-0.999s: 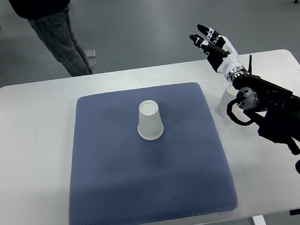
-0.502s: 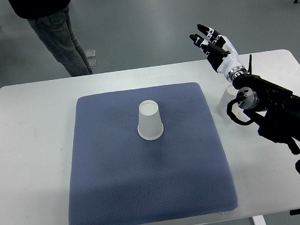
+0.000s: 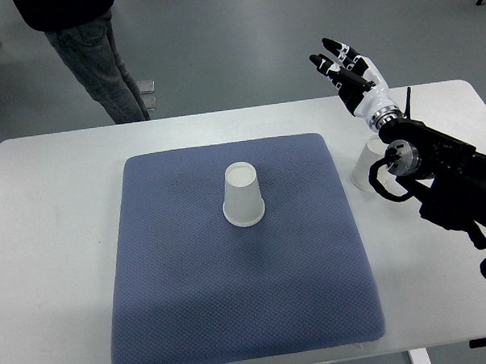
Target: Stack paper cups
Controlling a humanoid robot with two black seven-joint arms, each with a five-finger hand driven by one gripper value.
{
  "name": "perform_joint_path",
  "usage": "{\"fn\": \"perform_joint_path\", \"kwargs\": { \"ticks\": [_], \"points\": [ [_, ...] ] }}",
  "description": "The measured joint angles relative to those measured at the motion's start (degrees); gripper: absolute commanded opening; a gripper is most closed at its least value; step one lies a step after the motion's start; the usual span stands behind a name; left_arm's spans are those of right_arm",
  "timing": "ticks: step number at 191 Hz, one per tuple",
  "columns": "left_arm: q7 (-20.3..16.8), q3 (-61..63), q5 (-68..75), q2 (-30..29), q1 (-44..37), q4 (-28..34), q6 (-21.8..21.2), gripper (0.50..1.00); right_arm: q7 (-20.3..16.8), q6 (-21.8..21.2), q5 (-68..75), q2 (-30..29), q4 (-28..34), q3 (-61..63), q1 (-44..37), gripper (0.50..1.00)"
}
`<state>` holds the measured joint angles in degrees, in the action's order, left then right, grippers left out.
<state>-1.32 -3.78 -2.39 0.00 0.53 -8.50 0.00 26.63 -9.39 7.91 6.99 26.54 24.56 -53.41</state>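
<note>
A white paper cup stands upside down near the middle of the blue-grey mat. A second white cup stands on the bare table just right of the mat, partly hidden behind my right forearm. My right hand is raised above the table's far edge, well beyond that cup, with its fingers spread and nothing in them. The black right arm comes in from the right edge. My left arm does not show.
The white table carries the mat. A person in jeans stands beyond the far left edge of the table. Grey floor lies behind.
The right hand has shifted very slightly to the right. The cups have not moved.
</note>
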Motion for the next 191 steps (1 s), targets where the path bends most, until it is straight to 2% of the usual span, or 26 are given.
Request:
{"fn": "perform_joint_path", "kwargs": {
  "ticks": [139,165,191],
  "points": [
    [0.00,0.00,0.03,0.00,0.01,0.00,0.00,1.000,0.00,0.81,-1.42,2.65,1.21,-0.85,-2.95,0.913],
    [0.00,0.00,0.03,0.00,0.00,-0.01,0.00,1.000,-0.08,-0.04,-6.96,5.83,1.90,-1.25,-3.86,0.913],
    [0.00,0.00,0.03,0.00,0.00,0.00,0.00,1.000,-0.08,-2.09,-16.09,11.36,5.68,-1.41,-3.97,0.911]
  ]
}}
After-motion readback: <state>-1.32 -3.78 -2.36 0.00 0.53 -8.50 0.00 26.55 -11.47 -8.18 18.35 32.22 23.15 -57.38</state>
